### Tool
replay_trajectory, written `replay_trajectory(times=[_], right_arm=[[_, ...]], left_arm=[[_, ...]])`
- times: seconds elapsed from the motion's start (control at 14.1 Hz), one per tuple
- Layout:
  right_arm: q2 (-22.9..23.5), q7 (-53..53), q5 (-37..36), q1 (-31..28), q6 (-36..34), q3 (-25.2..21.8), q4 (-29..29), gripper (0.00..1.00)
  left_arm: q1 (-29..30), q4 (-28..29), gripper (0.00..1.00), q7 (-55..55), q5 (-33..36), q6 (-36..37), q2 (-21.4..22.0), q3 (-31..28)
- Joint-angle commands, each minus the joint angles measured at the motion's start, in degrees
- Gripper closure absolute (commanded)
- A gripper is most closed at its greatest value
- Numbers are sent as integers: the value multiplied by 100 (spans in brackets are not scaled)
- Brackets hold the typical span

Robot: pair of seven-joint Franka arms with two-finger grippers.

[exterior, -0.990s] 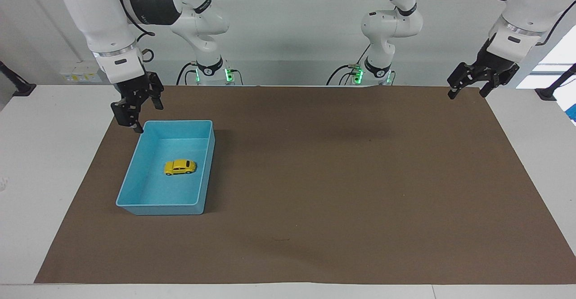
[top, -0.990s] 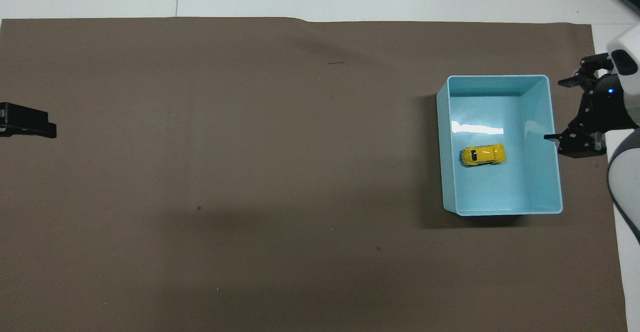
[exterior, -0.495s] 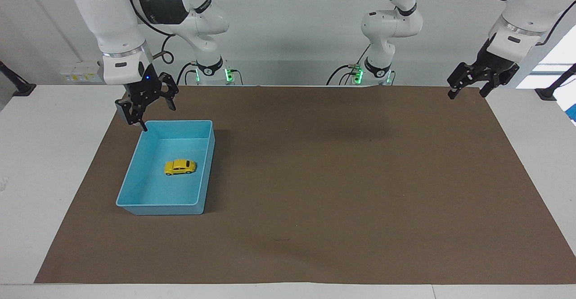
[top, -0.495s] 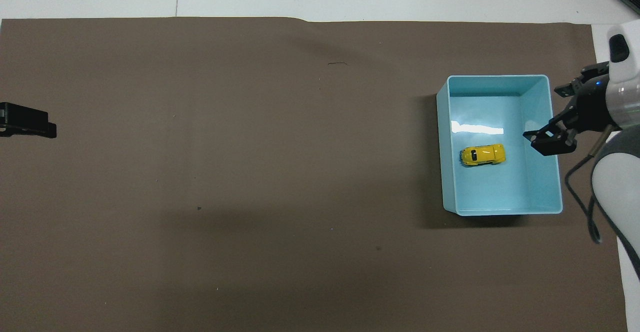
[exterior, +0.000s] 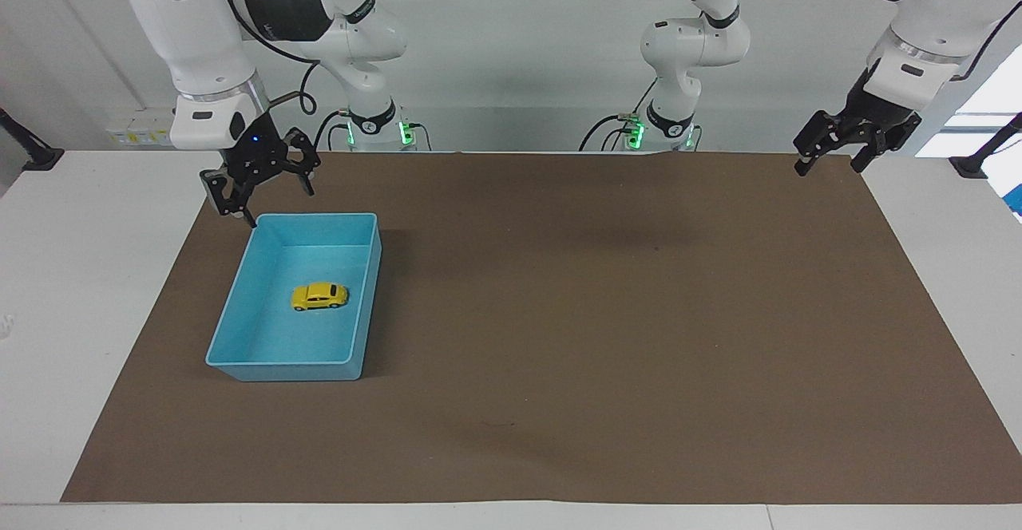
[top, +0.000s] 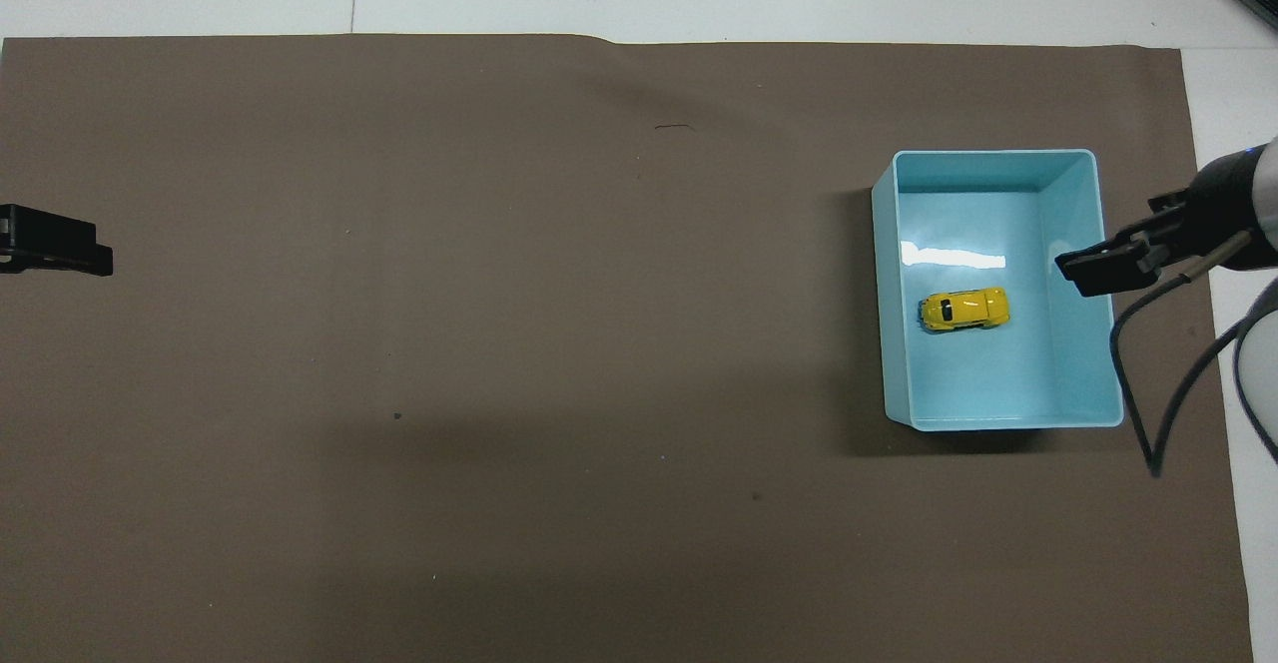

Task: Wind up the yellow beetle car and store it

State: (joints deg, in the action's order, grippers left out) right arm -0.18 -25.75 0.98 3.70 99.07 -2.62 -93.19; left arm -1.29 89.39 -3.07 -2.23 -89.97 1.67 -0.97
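- The right gripper (exterior: 267, 197), jaws apart and empty, hangs over the blue bin's (exterior: 363, 306) right side.
- The yellow beetle car (exterior: 319, 296) sits on its wheels mid-bin, at the brown mat's (exterior: 607, 314) right-arm end.
- The left gripper (exterior: 826, 164), open and empty, waits over the mat's edge at the left arm's end.

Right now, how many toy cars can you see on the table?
1. The yellow beetle car sits on the floor of the blue bin, at the right arm's end of the table. Nothing seems to hide another.
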Motion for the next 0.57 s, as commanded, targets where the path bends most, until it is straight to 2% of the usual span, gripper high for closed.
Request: replay_trajectory(times=[0.0,0.21,0.49], right_arm=[[0,778,86,-1,-204,-37,55,0],[-35,2167,69,-1,-231,24,142,0],[-35,2933,87,-10,-310,16,196,0]], left_arm=[[15,9,0,17,-15,102,70,-8],[15,9,0,17,-15,102,70,-8],[15,9,0,17,-15,102,70,-8]])
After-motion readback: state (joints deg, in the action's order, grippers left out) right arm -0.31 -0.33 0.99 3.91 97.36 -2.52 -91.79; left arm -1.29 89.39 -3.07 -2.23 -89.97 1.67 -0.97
